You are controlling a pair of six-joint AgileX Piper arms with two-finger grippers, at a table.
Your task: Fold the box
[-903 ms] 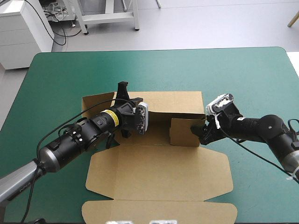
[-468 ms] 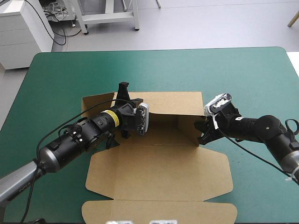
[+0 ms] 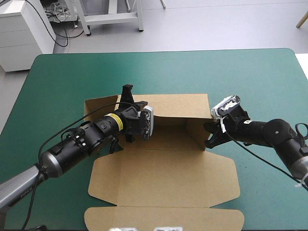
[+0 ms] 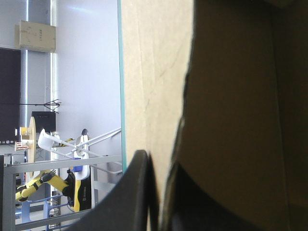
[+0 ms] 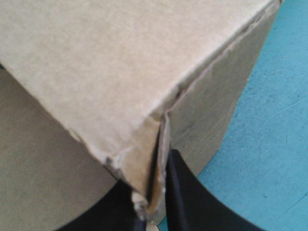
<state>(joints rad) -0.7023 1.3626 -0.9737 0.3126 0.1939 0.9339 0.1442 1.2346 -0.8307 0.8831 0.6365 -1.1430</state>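
One brown box lies mid-table on the teal-green cover. Its broad lid panel is flat toward the near edge, and its far and right walls are raised. Two arms reach in low, one from each side. The left gripper pinches a raised panel in the box's left part. The right gripper clamps the right wall's corner edge.

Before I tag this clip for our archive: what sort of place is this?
Probably a robotics lab test bench, though that is a guess. Two arms share one table with a teal-green cover. The left gripper and the right gripper are each shut on a raised wall of a partly folded brown box.
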